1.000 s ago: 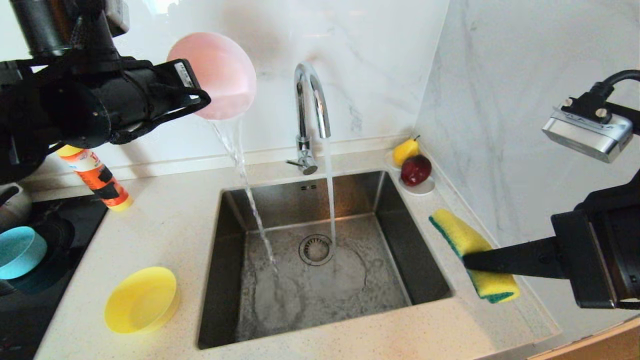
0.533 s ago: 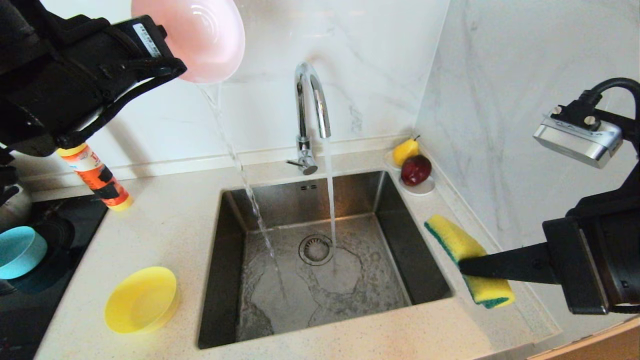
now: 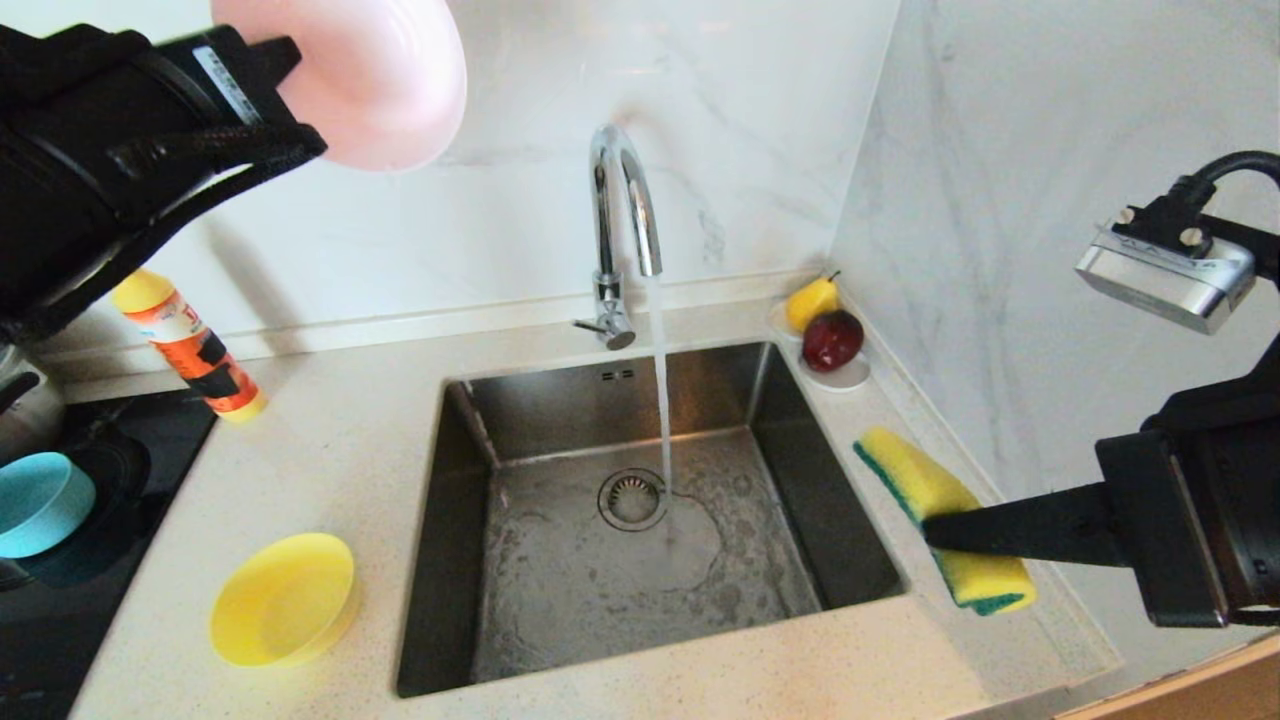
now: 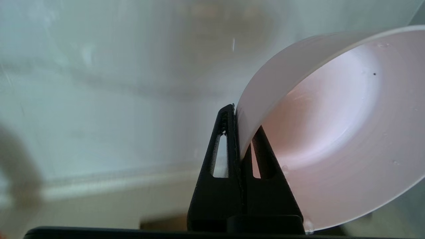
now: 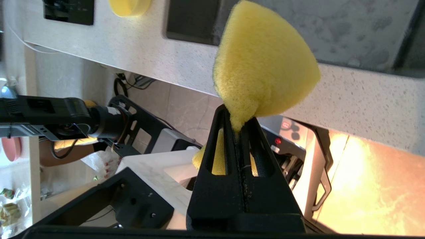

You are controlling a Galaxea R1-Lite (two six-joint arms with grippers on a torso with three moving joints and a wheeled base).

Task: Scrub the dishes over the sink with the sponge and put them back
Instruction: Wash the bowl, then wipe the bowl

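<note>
Your left gripper is clamped tight on the thin rim of the pink bowl, one black wedge-shaped finger outside the wall and the other inside; the bowl is smooth, glossy plastic, beaded with droplets, tilted on edge high at the upper left of the head view. Your right gripper is pinched fully on the sponge, squeezing its porous yellow foam to a narrow waist; the green scouring face shows along one edge. It hangs over the speckled countertop just right of the sink, a square brushed-steel basin with a round drain strainer.

Compared with a second ago, the pink bowl sits higher and further left, and the stream that poured from it has stopped; only the curved chrome tap runs. The sponge is unmoved.

The pink bowl's top is cut off by the picture's edge, and the left arm hides part of it. The yellow bowl rests on the counter left of the sink; the light blue bowl is cropped at the far left.
</note>
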